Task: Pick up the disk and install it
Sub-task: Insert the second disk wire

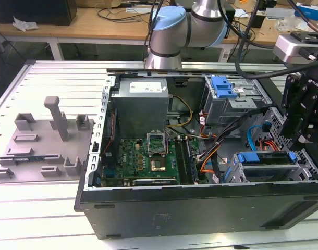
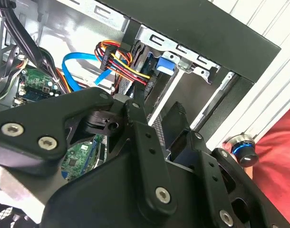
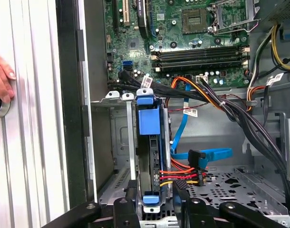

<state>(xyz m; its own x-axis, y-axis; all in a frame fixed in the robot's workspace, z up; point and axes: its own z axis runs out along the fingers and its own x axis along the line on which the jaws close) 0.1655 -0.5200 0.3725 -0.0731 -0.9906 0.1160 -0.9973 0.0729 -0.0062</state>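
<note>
Black gripper fingers flanking blue-framed disk, edge-up in grey cage

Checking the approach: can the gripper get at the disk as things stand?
Likely yes: in the first wrist view the gripper sits right at the disk, with nothing between them; cables crowd one side.

Only the gripper's "ROBOTIQ" is largely readable (the power supply's white label is too small).
</note>
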